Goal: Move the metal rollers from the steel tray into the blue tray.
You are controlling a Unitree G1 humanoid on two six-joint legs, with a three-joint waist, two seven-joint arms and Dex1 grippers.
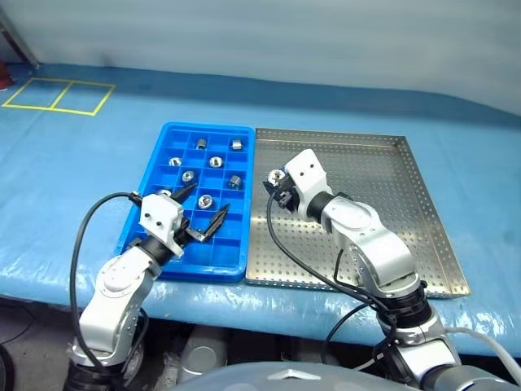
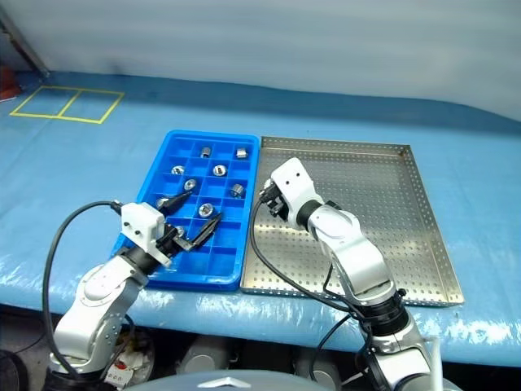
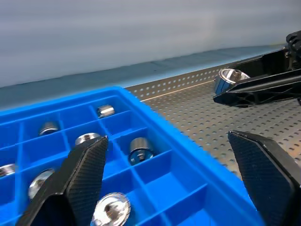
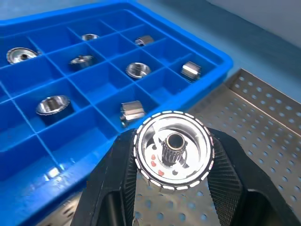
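A metal roller [image 4: 172, 155] is clamped between the two black fingers of the right gripper [image 1: 275, 181], its shiny round face and dark centre hole turned toward the wrist camera. The gripper is held above the steel tray [image 1: 383, 212], near the tray's left rim and just beside the blue tray [image 1: 167, 259]. No other rollers are seen on the perforated floor of the steel tray.

The left gripper [image 1: 203, 209] is held over the near part of the blue tray, with its fingers [image 3: 84, 174] spread wide apart and nothing between them.

Several metal rollers [image 1: 205, 200] are seen lying in separate square compartments of the blue tray, mostly in its far half. The two trays are set side by side, long edges touching or nearly so, on a blue covered table [image 1: 73, 163].
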